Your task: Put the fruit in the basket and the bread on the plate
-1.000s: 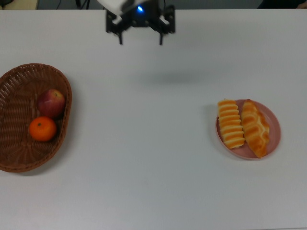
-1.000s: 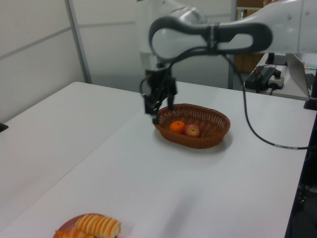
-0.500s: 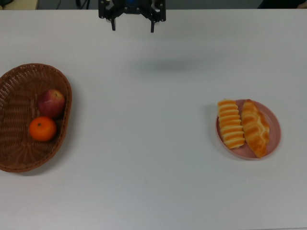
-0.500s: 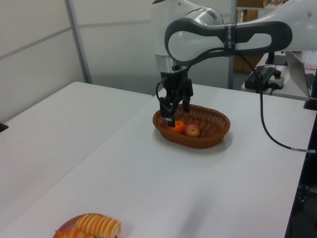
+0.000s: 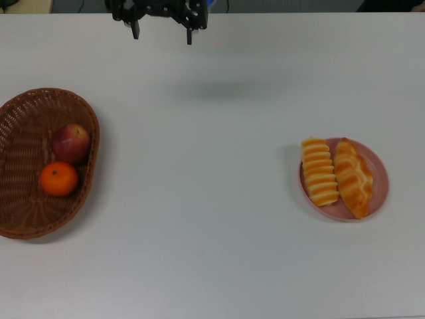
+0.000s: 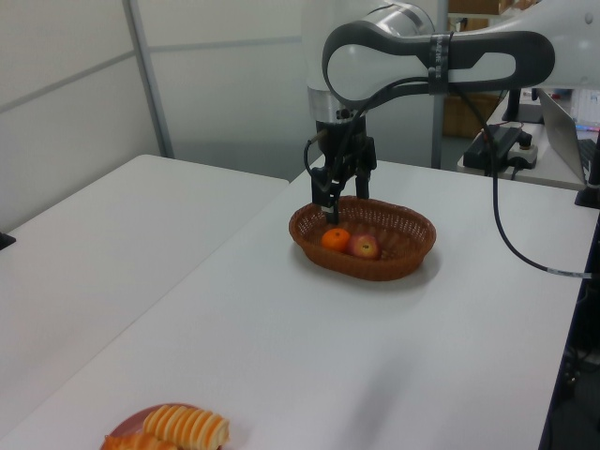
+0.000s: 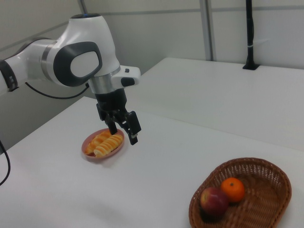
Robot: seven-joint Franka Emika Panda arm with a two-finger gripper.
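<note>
my gripper [image 5: 162, 33] empty, fingers spread apart, raised clear of table [image 5: 219, 252]. over last second it slid toward top view's left along far edge, backing away from plate. apple [image 5: 71, 143] and tangerine [image 5: 59, 179] sit touching in wicker basket [image 5: 20, 212]. ridged roll [image 5: 319, 171] and twisted loaf [image 5: 352, 177] lie side by side on pink plate [image 5: 381, 193]. nothing loose on table. i judge task complete, arm retreating.

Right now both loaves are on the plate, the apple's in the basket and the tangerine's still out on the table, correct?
Not quite. The tangerine is in the basket too, beside the apple, as the top view shows. Both loaves are on the plate.
</note>
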